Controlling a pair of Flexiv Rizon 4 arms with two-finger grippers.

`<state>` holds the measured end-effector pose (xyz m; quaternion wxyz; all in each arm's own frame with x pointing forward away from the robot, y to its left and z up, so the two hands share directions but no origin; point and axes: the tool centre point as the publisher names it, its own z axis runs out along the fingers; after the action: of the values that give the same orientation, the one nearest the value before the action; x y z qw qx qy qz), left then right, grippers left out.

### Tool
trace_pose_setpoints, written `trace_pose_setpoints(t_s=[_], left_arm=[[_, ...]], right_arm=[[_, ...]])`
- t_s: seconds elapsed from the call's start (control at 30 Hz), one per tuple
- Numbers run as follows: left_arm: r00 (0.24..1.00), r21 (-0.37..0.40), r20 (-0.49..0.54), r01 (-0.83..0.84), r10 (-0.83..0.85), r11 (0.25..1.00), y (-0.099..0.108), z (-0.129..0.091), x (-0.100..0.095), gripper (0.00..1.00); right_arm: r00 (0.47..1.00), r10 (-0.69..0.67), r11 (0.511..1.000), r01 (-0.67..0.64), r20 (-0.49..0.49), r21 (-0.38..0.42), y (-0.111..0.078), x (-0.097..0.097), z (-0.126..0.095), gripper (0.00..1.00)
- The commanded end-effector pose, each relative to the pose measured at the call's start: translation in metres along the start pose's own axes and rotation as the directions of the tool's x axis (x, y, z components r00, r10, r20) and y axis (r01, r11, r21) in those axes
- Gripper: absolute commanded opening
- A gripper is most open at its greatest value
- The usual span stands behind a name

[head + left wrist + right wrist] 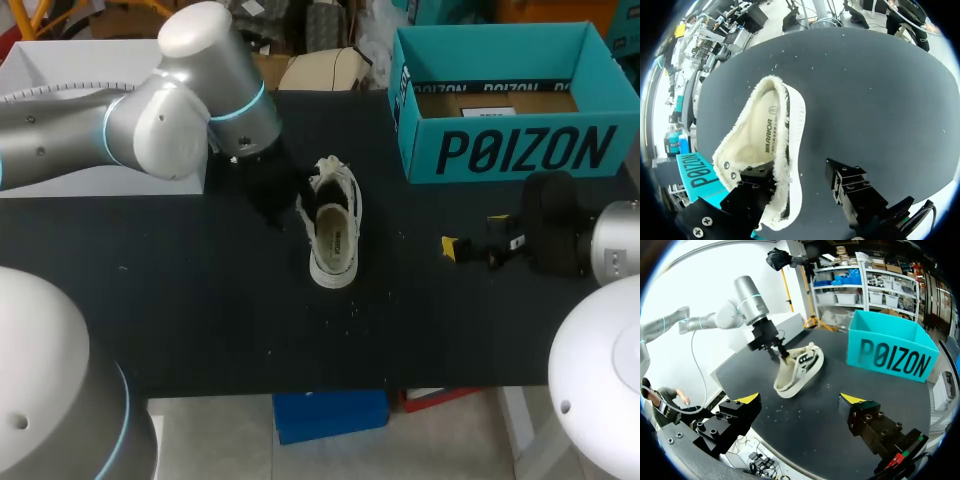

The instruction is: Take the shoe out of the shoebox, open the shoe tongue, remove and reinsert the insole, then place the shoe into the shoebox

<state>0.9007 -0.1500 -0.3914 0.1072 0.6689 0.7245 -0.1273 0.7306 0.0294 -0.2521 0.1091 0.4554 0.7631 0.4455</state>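
Note:
A white canvas shoe (333, 235) lies tilted on the black table, with its pale insole (762, 135) showing through the opening. My left gripper (290, 205) is at the front of the shoe's opening, by the eyelets. Its fingers (757, 182) stand apart astride the shoe's side wall, one at the opening's rim and the other outside it above the table. It grips nothing. The right wrist view shows that gripper (777, 347) touching the shoe (797, 370) from above. My right gripper (470, 240) hovers open and empty to the shoe's right. The teal shoebox (500, 150) stands open at the back right.
A brown card sheet (495, 100) lies inside the shoebox. Small white specks dot the black tabletop (200, 300) in front of the shoe. A white block (100, 175) borders the table's back left, under my left arm.

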Motion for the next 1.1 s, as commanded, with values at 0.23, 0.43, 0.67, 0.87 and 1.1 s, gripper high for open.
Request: trace_pose_setpoints(t_s=[0.23, 0.43, 0.67, 0.87, 1.1], left_arm=[[0.999, -0.009, -0.028, -0.028, 0.028, 1.0, 0.019, 0.024, -0.009, 0.53], [0.996, -0.04, -0.066, -0.058, 0.055, 0.998, 0.021, 0.032, -0.01, 0.42], [0.983, -0.141, -0.145, -0.135, 0.114, 0.981, 0.024, 0.037, -0.013, 0.0], [0.976, -0.163, -0.167, -0.167, 0.139, 0.972, 0.022, 0.026, -0.016, 0.0], [0.985, -0.139, -0.116, -0.145, 0.13, 0.98, 0.012, -0.017, -0.017, 0.0]], right_arm=[[1.0, 0.001, 1.0, -0.001, 0.002, -0.004, -0.002, 0.001, 0.001, 1.0], [1.0, 0.001, 1.0, -0.001, 0.002, -0.004, -0.002, 0.001, 0.001, 1.0], [1.0, 0.001, 1.0, -0.001, 0.002, -0.004, -0.002, 0.001, 0.001, 1.0], [1.0, 0.001, 1.0, -0.001, 0.002, -0.004, -0.002, 0.001, 0.001, 1.0], [1.0, 0.001, 1.0, -0.001, 0.002, -0.004, -0.002, 0.001, 0.001, 1.0]])
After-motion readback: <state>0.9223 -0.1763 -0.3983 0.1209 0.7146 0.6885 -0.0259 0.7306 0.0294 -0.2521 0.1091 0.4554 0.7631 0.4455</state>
